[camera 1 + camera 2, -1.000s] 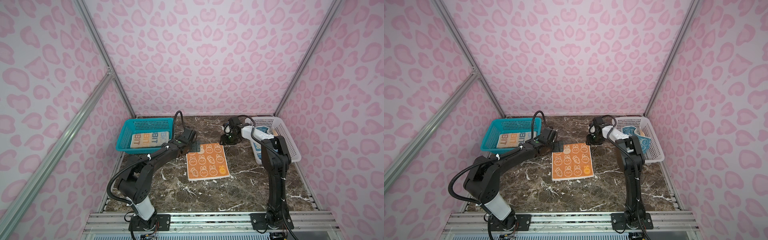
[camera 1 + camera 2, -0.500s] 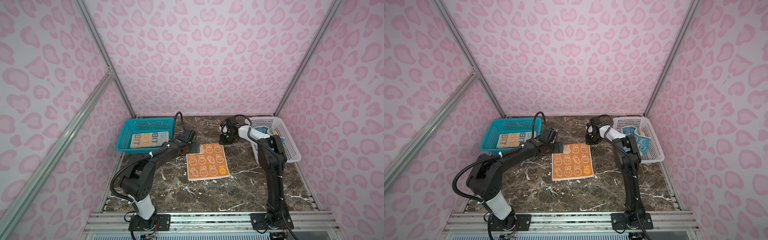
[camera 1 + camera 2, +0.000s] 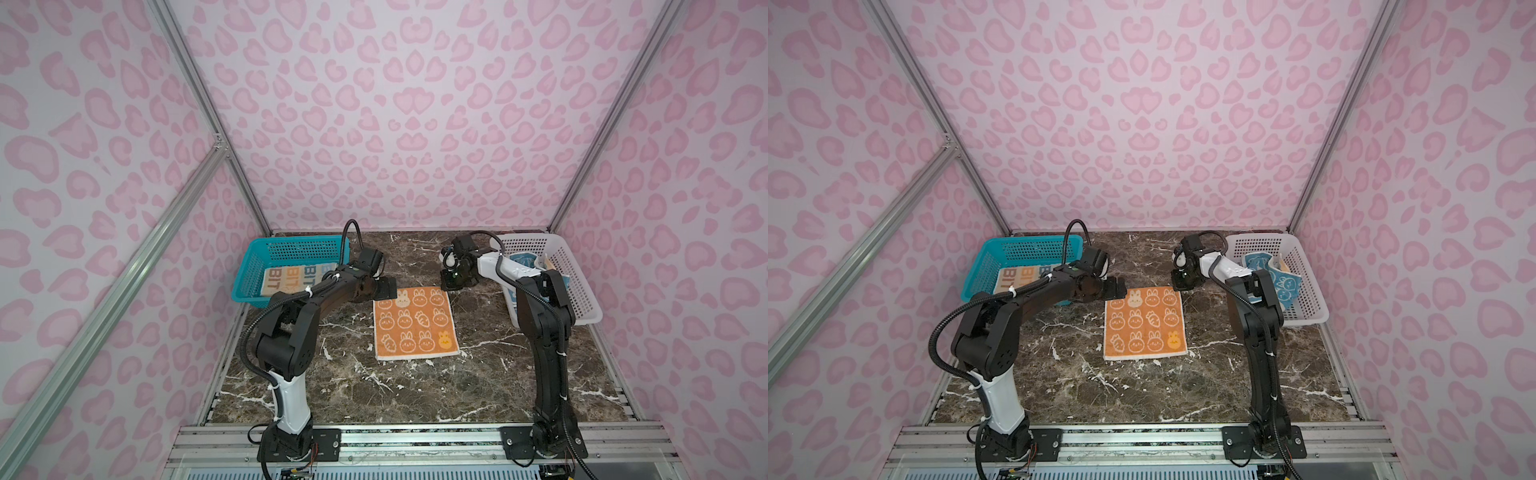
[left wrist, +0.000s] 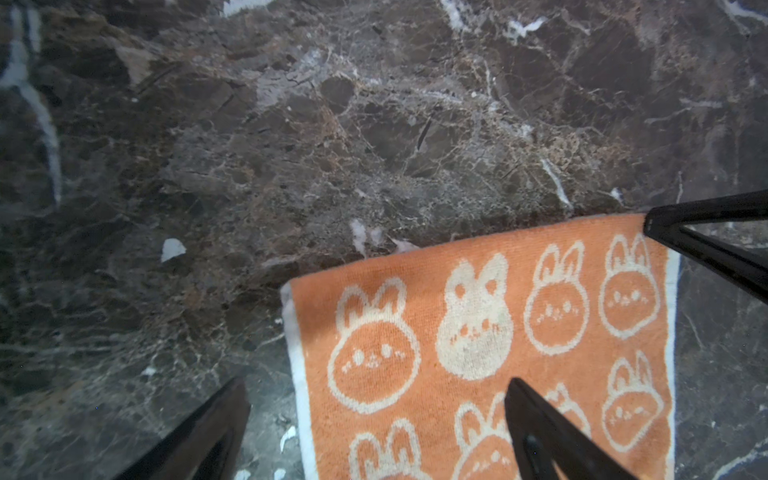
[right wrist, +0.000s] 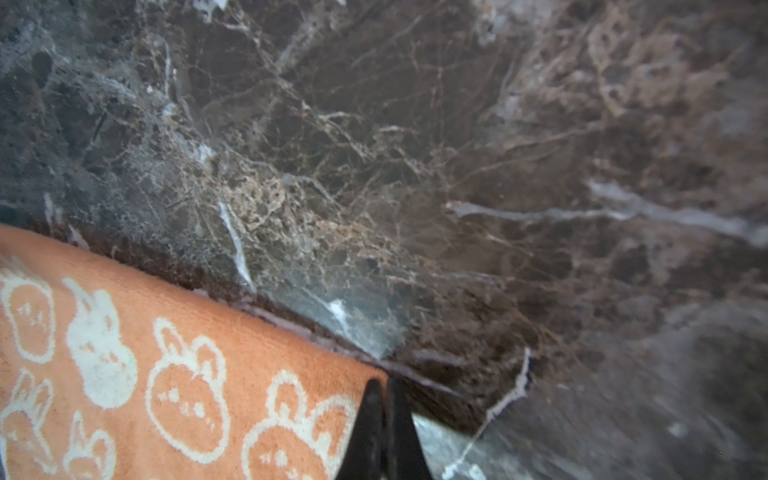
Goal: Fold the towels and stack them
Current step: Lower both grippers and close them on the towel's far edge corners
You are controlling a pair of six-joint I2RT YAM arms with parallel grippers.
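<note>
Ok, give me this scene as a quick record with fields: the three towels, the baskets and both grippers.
orange towel: unfolded, flat on the table, centre
cream towel: lying in the teal basket
blue towel: crumpled in the white basket
left gripper: open, jaws straddling the orange towel's far left corner
right gripper: shut, apparently pinching the far right corner

We see the orange towel (image 3: 415, 324) spread flat on the table (image 3: 478, 374), the cream towel (image 3: 291, 276) lying in the teal basket (image 3: 307, 249), and the blue towel (image 3: 1289, 284) rumpled in the white basket (image 3: 1306, 291).
</note>
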